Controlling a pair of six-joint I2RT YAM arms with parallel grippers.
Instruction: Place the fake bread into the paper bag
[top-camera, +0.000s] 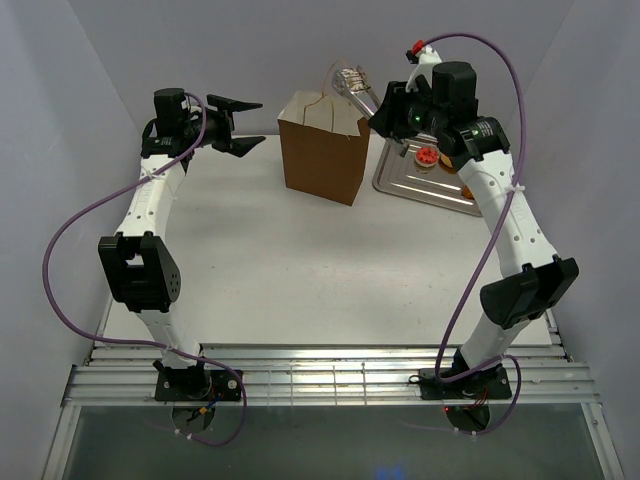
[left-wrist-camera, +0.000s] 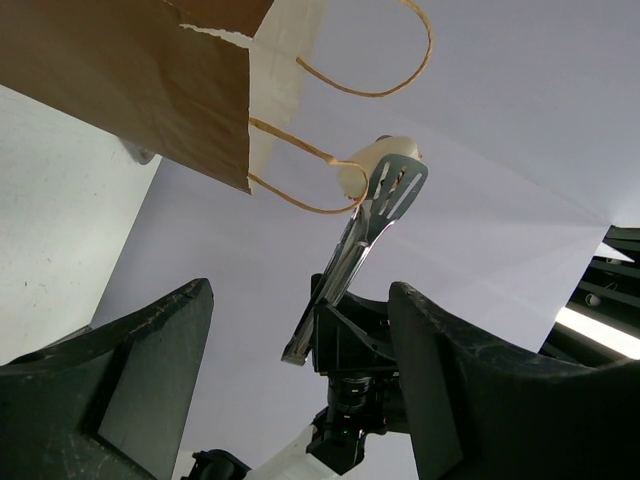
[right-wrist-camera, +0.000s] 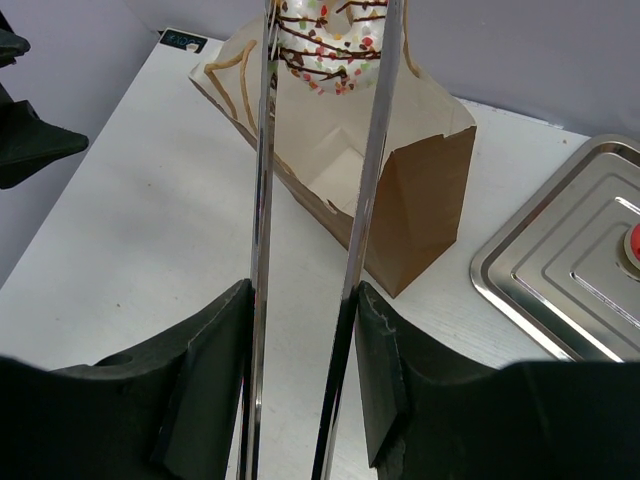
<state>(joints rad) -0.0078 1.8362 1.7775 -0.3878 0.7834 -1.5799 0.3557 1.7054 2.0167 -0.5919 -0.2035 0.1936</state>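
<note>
White tabletop under pale lilac walls, and all the action is at the far end. The right gripper (right-wrist-camera: 303, 300) is clamped on long silver metal tongs (right-wrist-camera: 262, 200). These point away from it toward the upright brown kraft paper bag (right-wrist-camera: 420, 200) and pinch a pale speckled round pastry (right-wrist-camera: 325, 45) at their tips. That pastry hangs level with the handles, over the far edge of the open mouth, I reckon; a clean drop wants it more central. The left gripper (top-camera: 250, 122) gapes wide, holding nothing, off to the bag's left.
</note>
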